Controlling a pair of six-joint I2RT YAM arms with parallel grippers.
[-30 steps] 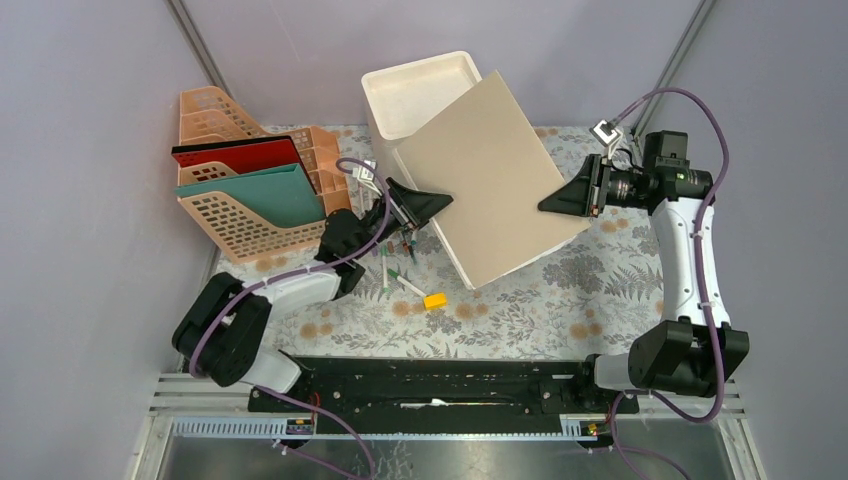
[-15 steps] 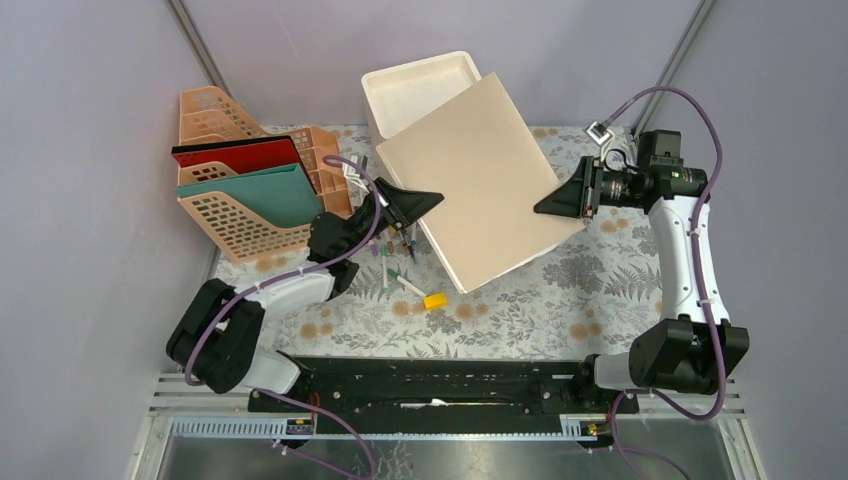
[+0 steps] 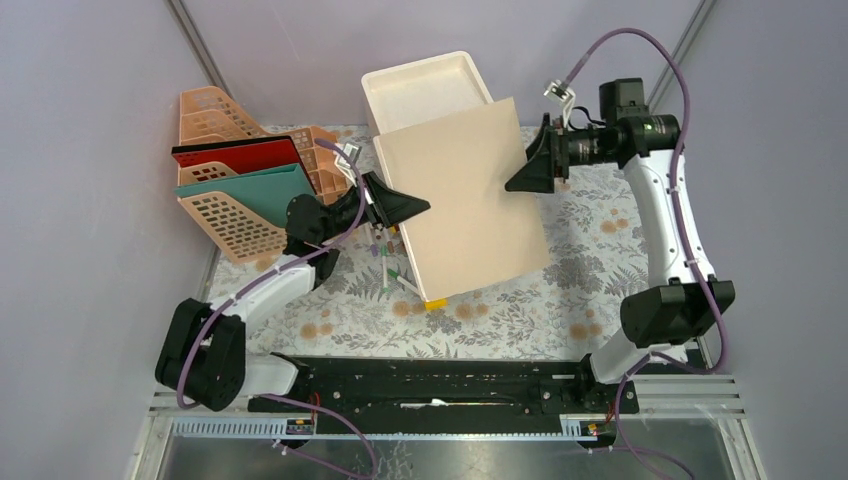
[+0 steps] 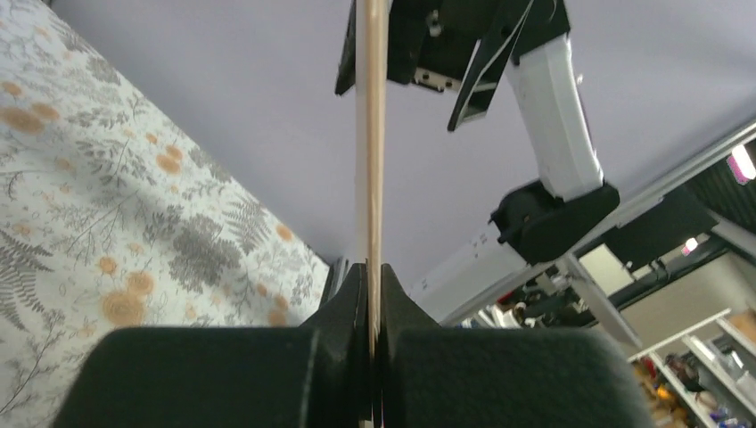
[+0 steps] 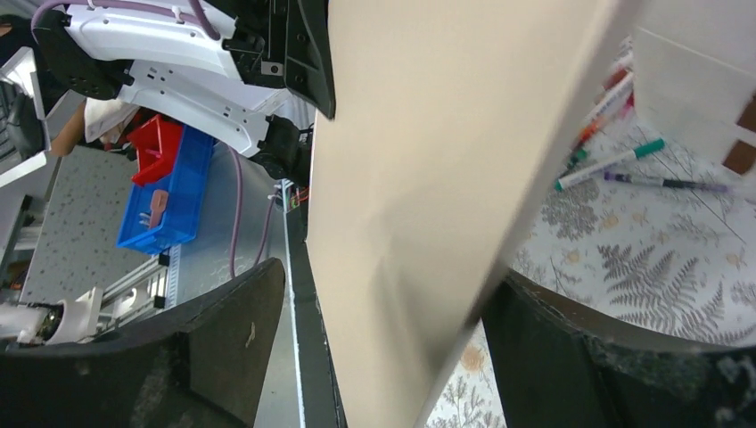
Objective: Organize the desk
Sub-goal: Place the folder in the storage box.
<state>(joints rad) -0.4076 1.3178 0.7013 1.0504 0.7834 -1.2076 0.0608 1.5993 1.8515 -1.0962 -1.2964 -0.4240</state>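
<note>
In the top view, locate the peach mesh rack [image 3: 235, 225] at the upper left. It holds 1 red folder [image 3: 240, 155] and 1 teal folder [image 3: 268, 195].

Right of the rack, the left gripper [image 3: 408, 208] has its jaws pressed together on the left edge of the beige board [image 3: 465, 205]. The left wrist view shows the board edge-on, pinched between both jaws.

The board is raised over the desk [image 3: 570, 290], which fills the centre of the frame under its fern-and-flower cloth. Below the left gripper, several markers [image 3: 390, 272] lie on the desk. 1 yellow block [image 3: 435, 301] sits at the board's lower edge.

At upper centre, a white tray [image 3: 420, 85] is partly covered by the board. At the board's upper right edge, the right gripper [image 3: 515, 183] has its jaws spread, 1 on each face of the board. You cannot tell whether either jaw touches it.
</note>
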